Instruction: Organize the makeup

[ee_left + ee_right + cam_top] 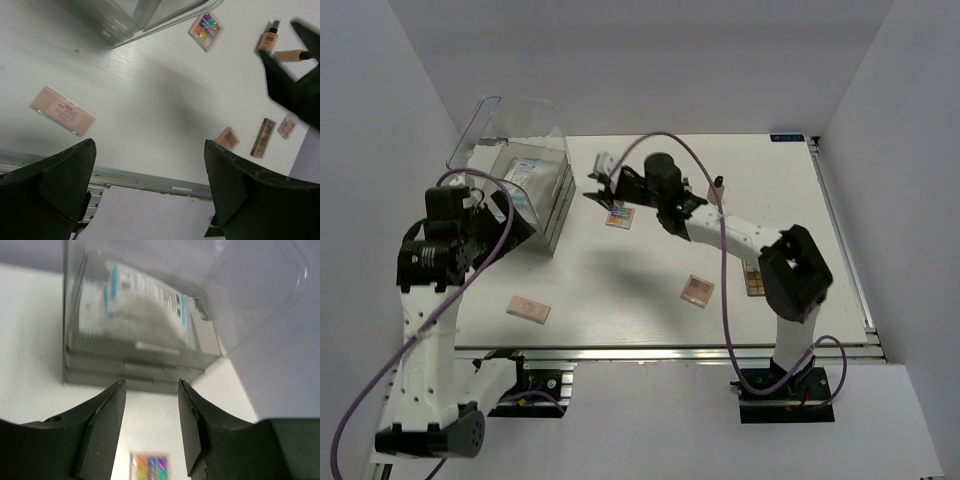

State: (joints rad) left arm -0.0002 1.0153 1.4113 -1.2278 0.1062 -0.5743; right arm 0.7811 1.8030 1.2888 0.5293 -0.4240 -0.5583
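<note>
Looking from above, the white-blue packet (528, 172) lies inside the clear bin (558, 210); a colourful palette (620, 216) lies on the counter (620, 280) just beside it. Left wrist: the left pincer (150, 150) stands wide open and empty, a peach compact (62, 110) on the counter below. Right wrist: the right pincer (151, 385) is parted, holding nothing, facing the bin.

The clear bin (560, 205) sits far left on the white table (620, 290), lid (510, 122) tipped up and back; a metal rail (660, 352) lines the near edge.
</note>
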